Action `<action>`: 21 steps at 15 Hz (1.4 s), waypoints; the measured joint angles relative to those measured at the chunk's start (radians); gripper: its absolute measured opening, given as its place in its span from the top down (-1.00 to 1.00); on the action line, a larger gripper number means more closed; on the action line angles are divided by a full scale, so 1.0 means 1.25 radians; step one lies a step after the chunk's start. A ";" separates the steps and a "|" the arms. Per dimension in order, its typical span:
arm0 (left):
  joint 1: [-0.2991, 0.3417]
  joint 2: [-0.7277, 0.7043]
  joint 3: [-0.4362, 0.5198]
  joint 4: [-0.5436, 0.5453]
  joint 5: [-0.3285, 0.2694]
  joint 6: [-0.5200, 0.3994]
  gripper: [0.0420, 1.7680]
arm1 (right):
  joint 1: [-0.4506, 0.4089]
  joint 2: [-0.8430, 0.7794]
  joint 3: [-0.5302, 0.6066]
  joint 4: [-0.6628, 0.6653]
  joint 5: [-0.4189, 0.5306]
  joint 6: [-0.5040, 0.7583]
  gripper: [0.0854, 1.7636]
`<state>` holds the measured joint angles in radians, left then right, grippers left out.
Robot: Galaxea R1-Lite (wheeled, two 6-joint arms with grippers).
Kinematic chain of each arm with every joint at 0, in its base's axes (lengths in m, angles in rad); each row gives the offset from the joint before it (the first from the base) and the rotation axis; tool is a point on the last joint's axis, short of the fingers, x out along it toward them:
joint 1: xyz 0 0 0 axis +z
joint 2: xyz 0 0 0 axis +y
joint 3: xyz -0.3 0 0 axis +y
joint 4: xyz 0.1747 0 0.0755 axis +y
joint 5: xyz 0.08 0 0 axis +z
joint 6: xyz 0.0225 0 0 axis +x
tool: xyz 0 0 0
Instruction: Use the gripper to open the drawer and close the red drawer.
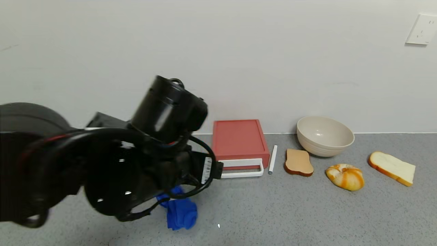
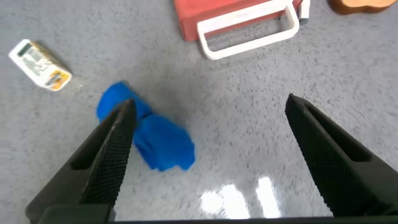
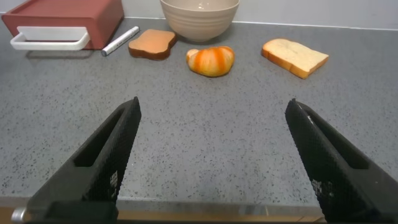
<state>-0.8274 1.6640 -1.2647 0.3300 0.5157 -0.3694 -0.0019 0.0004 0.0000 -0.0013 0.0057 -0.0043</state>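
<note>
Flat salmon-red plastic drawer (image 1: 239,140) with white loop handle (image 1: 243,168) is set at the counter's (image 1: 307,212) rear edge, against the wall. Left end effector (image 2: 208,155) is held above the counter near a crumpled blue cloth (image 2: 158,140), fingers spread apart, short of the handle. Right end effector (image 3: 214,158) is likewise held apart, nothing gripped, toward the counter's front edge.

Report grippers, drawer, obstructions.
Left gripper open, short of salmon-red plastic drawer, white loop handle untouched. Right gripper open, parked. Blue crumpled cloth beneath left gripper.
</note>
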 joint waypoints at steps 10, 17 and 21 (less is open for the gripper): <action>0.074 -0.461 0.316 -0.028 -0.117 0.185 -0.95 | -0.001 0.000 0.000 0.000 0.000 0.000 -0.94; 0.338 -0.748 0.494 -0.055 -0.205 0.322 -0.95 | -0.001 0.000 0.000 0.000 0.000 0.000 -0.94; 0.506 -0.892 0.533 -0.053 -0.271 0.334 -0.95 | -0.001 0.000 0.000 0.000 0.000 0.000 -0.94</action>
<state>-0.1947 0.5487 -0.5979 0.2636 0.1774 0.0479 -0.0032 0.0004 0.0000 -0.0013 0.0053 -0.0038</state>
